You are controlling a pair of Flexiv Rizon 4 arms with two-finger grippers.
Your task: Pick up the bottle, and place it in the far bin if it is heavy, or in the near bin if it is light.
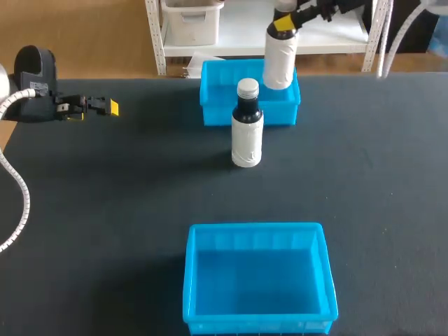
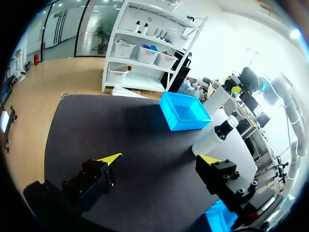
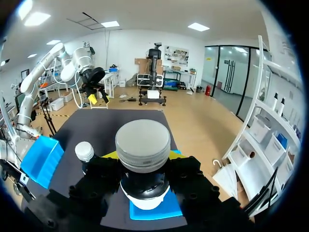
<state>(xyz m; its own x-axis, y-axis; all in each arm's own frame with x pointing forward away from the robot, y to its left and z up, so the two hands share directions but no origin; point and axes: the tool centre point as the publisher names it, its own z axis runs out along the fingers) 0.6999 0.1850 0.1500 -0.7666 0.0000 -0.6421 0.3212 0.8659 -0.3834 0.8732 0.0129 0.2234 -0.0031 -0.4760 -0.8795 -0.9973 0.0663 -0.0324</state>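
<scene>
**Held bottle over far bin, right arm**

The right pincer (image 1: 283, 26) is clamped on the held bottle (image 1: 279, 64) at its neck. The bottle hangs upright, cap up, with its long axis vertical. In the head view its lower end overlaps the right part of the far bin (image 1: 213, 112), so the drop spot lies further left than the pincer. The next move turns on that relation: a shift left, to the middle of the far bin, in my judgement. The far bin is the right one only if the bottle is heavy (weight not visible).

A second, standing bottle (image 1: 246, 136) is upright on the desk (image 1: 105, 210), just near of the far bin and left of the held one. The near bin (image 1: 255, 229) sits well apart at the near edge.

The left pincer (image 2: 158, 162) is spread wide and holds nothing. It is far off at the left, so the right arm is the nearer one by a long way.

Hard to tell:
- The gap between the held bottle's base and the bin floor.
- Finger contact in the right wrist view, where the cap hides most of it.
- The near bin's near wall, just above the bottom edge of the head view.
</scene>
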